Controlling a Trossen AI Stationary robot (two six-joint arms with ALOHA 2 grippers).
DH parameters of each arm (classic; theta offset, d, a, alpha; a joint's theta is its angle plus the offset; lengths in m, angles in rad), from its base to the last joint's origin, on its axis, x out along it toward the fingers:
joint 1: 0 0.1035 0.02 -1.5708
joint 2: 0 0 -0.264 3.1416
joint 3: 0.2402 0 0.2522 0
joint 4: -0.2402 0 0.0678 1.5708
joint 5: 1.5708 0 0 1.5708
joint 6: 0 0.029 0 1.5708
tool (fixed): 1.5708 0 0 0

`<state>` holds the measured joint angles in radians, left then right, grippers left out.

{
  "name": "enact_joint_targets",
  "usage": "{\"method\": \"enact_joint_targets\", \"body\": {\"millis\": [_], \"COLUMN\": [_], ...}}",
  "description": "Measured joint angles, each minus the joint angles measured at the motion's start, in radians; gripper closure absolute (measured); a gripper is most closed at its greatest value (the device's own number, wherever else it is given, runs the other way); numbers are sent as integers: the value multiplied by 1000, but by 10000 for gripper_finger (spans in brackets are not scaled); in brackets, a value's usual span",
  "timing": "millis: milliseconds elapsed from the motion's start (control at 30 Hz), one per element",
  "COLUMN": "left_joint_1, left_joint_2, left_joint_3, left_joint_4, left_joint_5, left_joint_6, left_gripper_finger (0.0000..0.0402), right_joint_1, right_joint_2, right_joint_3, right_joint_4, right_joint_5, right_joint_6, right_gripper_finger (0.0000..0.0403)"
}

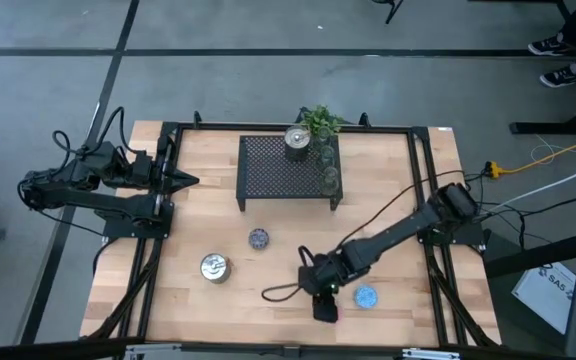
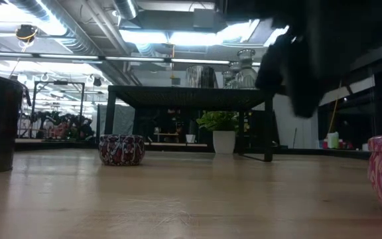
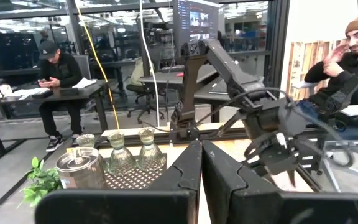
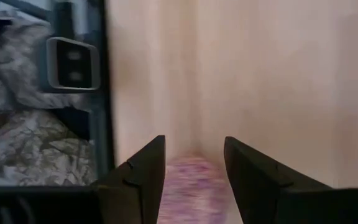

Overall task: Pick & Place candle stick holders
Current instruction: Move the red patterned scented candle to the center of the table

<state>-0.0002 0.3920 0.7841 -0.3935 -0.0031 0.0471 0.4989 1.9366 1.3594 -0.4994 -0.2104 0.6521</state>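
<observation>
Pink glittery candle holder [image 4: 190,186] sits near the table's [image 1: 268,250] front edge below the right gripper's [image 4: 194,163] fingers, not yet gripped. Probably light, rigid and slippery; grip its round wall. The left gripper [image 1: 186,181], clenched empty, waits at the left edge.

Grey concrete floor [image 1: 268,25], ceiling strip lights [image 2: 171,36], glass partitions, dark desk [image 3: 42,96] (2 people seated nearby)

The pale wooden worktop [image 1: 208,215] carries a black mesh rack [image 1: 278,170] at its far middle, with a small green plant [image 1: 320,122] just behind it. On the near boards stand a silver holder [image 1: 215,267] at left, a purple one [image 1: 258,238] nearer the middle, a blue one [image 1: 366,296] at right, and a pink one [image 1: 328,312] beside it.
</observation>
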Motion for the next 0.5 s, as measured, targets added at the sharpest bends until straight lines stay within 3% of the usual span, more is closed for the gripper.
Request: {"method": "enact_joint_targets", "body": {"millis": [267,500], "left_joint_1": [0,0], "left_joint_2": [0,0], "left_joint_3": [0,0], "left_joint_4": [0,0], "left_joint_5": [0,0], "left_joint_6": [0,0], "left_gripper_finger": [395,395], "right_joint_1": [97,179], "right_joint_2": [-1,-1], "right_joint_3": [0,0], "right_joint_4": [108,88], "right_joint_5": [104,164], "right_joint_6": [74,74], "right_gripper_finger": [236,236]}}
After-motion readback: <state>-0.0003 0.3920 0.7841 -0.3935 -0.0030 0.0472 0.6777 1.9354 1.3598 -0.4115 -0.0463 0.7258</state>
